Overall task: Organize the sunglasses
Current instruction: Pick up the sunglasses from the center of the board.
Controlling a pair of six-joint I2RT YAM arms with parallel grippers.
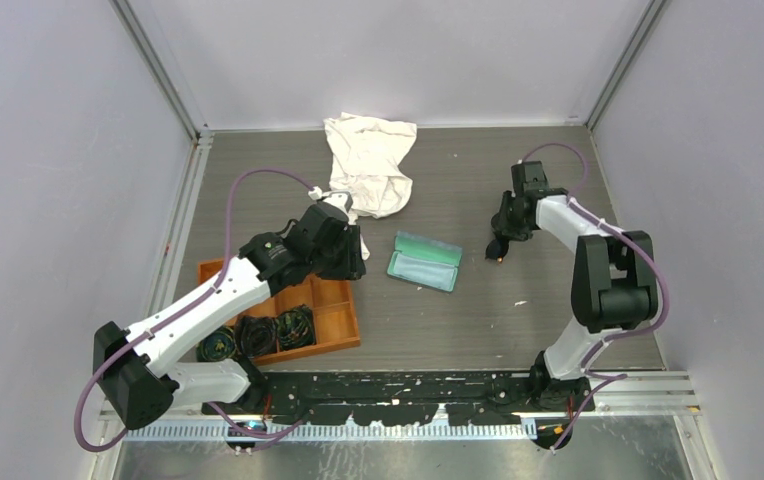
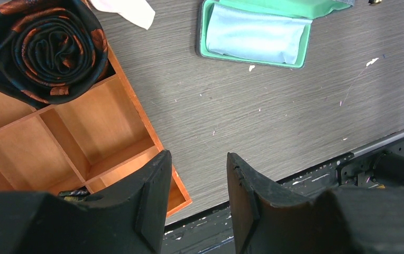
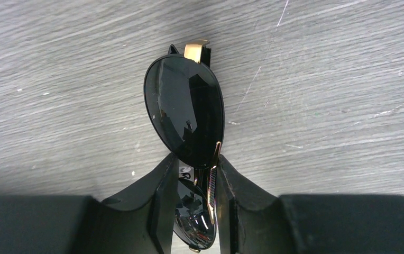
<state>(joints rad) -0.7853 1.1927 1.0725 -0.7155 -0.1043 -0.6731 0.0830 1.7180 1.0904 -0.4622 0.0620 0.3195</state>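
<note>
Clearly, right hand [image 3: 197,164] closes around sunglasses [image 3: 185,111] on table [image 3: 321,79]; left hand [image 2: 198,159] half-open, empty, over tray [image 2: 141,119] edge.

Grey wood-grain table [image 1: 458,330], pale walls [image 1: 58,150]

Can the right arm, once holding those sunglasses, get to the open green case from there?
Probably yes. The right gripper, still closing on the sunglasses, is down low just right of the case, whose lid is open, and only bare table lies between them.
</note>
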